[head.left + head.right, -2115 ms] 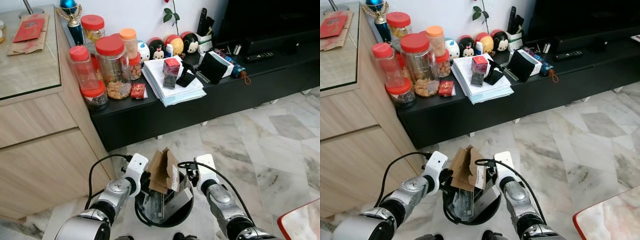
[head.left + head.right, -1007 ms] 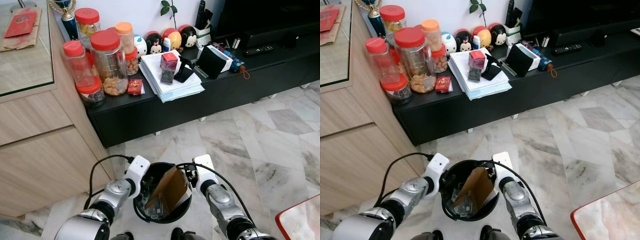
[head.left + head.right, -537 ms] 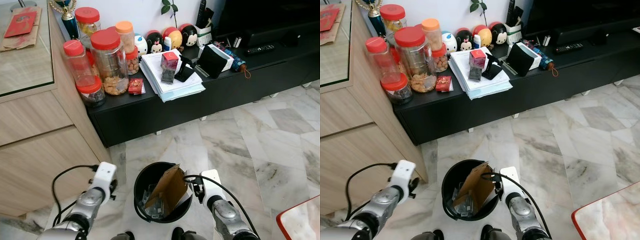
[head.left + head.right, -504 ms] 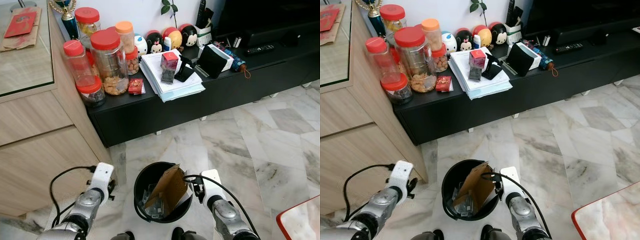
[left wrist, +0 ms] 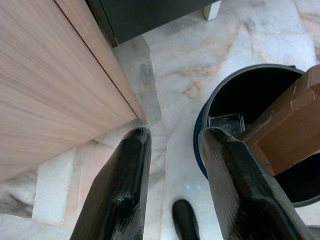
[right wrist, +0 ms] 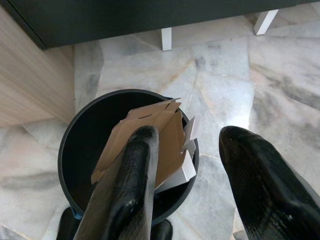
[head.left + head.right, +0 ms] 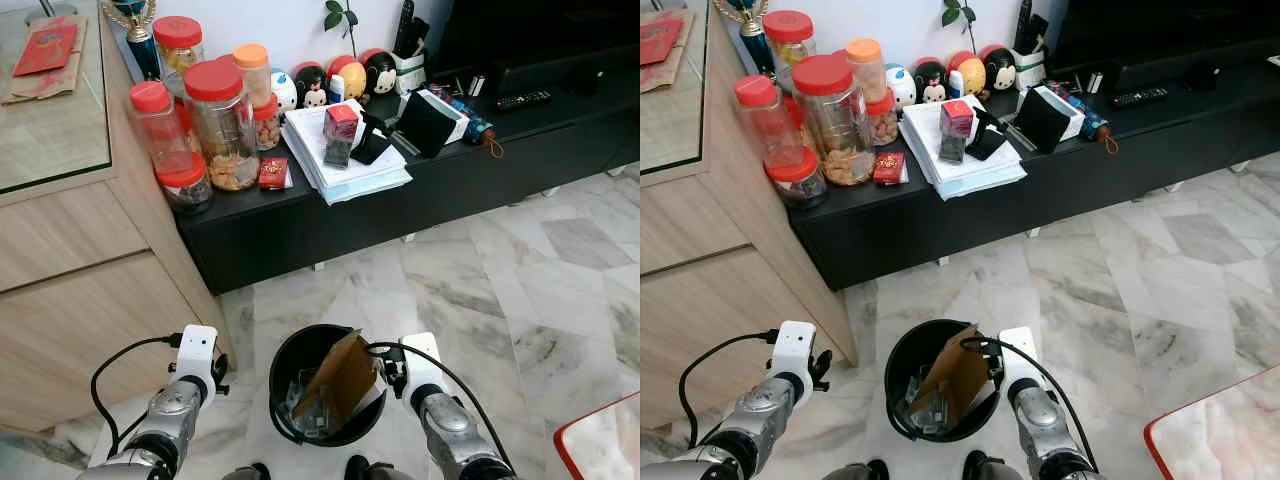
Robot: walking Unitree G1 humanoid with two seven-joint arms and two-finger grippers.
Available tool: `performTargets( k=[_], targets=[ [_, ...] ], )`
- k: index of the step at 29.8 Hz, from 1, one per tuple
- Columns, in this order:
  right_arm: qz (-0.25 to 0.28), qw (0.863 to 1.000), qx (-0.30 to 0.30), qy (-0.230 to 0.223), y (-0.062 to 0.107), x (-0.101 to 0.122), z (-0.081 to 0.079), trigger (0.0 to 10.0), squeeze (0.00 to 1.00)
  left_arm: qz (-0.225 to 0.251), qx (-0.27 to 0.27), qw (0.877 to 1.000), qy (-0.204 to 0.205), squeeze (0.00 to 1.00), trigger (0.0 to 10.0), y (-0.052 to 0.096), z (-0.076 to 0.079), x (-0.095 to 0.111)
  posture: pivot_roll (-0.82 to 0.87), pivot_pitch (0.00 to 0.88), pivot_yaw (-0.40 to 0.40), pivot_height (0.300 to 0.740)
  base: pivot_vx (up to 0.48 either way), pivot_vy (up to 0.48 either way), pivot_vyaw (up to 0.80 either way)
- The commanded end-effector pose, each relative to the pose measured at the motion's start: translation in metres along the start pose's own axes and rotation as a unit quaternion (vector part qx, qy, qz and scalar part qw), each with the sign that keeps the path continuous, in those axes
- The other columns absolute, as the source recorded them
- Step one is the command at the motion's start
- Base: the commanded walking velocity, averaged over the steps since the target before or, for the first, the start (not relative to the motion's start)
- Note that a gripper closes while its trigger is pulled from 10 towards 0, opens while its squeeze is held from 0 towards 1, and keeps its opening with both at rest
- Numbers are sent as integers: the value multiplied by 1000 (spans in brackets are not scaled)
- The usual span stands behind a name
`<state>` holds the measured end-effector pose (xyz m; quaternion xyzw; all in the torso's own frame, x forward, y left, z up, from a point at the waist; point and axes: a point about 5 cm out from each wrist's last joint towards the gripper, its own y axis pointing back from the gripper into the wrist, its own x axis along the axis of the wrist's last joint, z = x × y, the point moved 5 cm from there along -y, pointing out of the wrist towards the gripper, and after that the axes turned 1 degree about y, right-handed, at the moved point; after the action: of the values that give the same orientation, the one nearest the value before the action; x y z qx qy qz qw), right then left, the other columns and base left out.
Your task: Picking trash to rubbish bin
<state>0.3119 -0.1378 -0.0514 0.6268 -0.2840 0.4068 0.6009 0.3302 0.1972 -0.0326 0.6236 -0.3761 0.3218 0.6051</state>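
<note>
A black rubbish bin [image 7: 284, 352] stands on the marble floor right in front of me. A brown cardboard piece [image 7: 342, 378] leans inside it, poking above the rim, on top of clear plastic and white trash. My left gripper [image 5: 175, 134] is open and empty, low beside the wooden cabinet, left of the bin [image 5: 201, 146]. Close to the bin's right rim [image 6: 75, 126] is my right gripper [image 6: 190, 132], open with nothing in it, looking down on the cardboard [image 6: 170, 119]. In the eye views the right gripper [image 7: 394, 368] sits just right of the cardboard.
A light wooden cabinet [image 7: 80, 290] rises at the left. Behind the bin runs a low black console [image 7: 330, 215] carrying red-lidded jars [image 7: 215, 120], a paper stack [image 7: 345, 160] and plush toys. Open marble floor [image 7: 520, 290] lies to the right. A red-edged corner [image 7: 600, 440] shows at bottom right.
The cardboard, held above the bin by both grippers, went down into it and was let go. My left arm pulled back left, away from the bin.
</note>
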Motion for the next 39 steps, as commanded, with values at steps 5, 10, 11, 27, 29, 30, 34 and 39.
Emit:
performTargets(
  k=[5,10,11,27,29,30,34,39],
  targets=[
    [-3,1000,-3,-9,1,-3,-2,10000,0,-6,-3,1000,5,0,10000,1,0,-5,117,117,4,740,-144,0,0],
    [2,1000,-1,-10,0,-1,-5,10000,0,-4,-8,1000,-1,0,10000,2,1,-5,118,102,7,740,-160,0,0],
    [2,1000,0,-11,0,-1,-5,10000,0,-4,-8,1000,-1,0,10000,2,1,-5,118,98,8,740,0,0,0],
    [9,1000,3,-5,-1,4,-7,10000,0,-2,-13,1000,-3,0,10000,2,2,-6,121,64,8,740,-52,0,0],
    [9,1000,4,-4,-1,4,-8,10000,0,-2,-14,1000,-4,0,10000,2,2,-6,123,61,7,740,0,0,0],
    [9,1000,4,-4,-1,4,-8,10000,0,-2,-14,1000,-4,0,10000,2,2,-6,123,61,7,740,0,0,0],
    [10,1000,5,-4,-2,5,-9,10000,0,-1,-15,1000,-5,0,10000,2,2,-6,125,54,8,740,0,0,0],
    [11,1000,6,-5,-2,5,-9,10000,0,-1,-16,1000,-6,0,10000,2,2,-5,124,48,8,740,0,0,0]
  ],
)
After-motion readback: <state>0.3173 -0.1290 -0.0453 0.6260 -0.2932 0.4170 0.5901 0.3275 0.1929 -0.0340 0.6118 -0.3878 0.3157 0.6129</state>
